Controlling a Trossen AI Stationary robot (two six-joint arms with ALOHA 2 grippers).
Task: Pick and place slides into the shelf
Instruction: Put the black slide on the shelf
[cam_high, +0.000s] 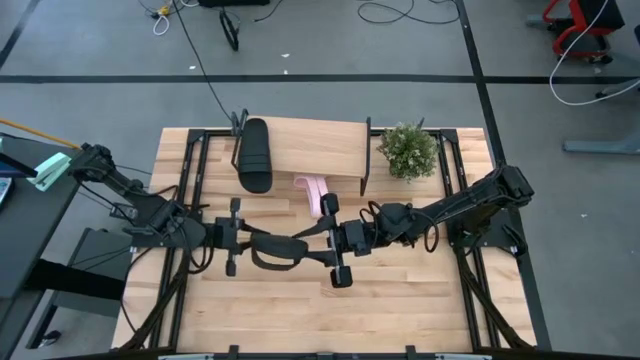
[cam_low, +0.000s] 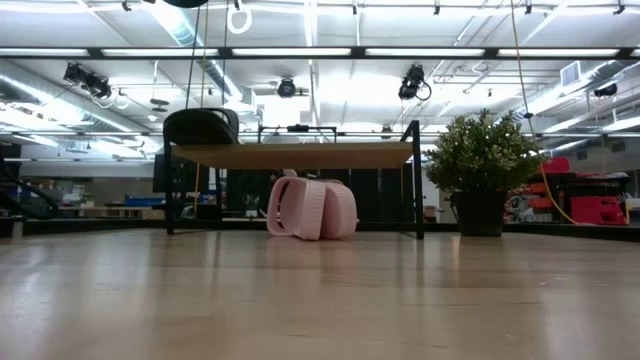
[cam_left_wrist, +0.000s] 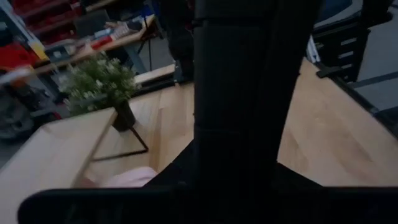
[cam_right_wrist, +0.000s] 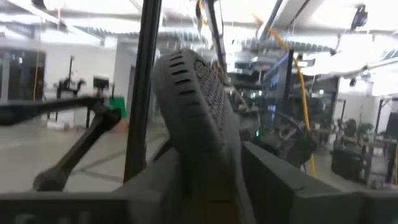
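One black slide (cam_high: 254, 155) lies on the left end of the shelf's wood top (cam_high: 320, 145). Two pink slides (cam_low: 312, 208) stand on edge on the table under the shelf, leaning together. A second black slide (cam_high: 280, 250) hangs above the table's middle, between both grippers and out of the low view. My left gripper (cam_high: 243, 240) is shut on its left end. My right gripper (cam_high: 322, 245) is open, its fingers on either side of the slide's right end (cam_right_wrist: 193, 106). Whether they touch it I cannot tell. My left gripper holds the black slide by its left end (cam_high: 255, 245), coming level from the table's left. The slide covers the middle of the left wrist view (cam_left_wrist: 249, 93) and hides the place of contact. It is lifted clear of the table, reaching right toward the other gripper.
A potted plant (cam_high: 408, 150) stands at the shelf's right end. The shelf's thin black legs (cam_low: 417, 180) rise at its corners. The near half of the tabletop (cam_high: 300, 310) is bare wood.
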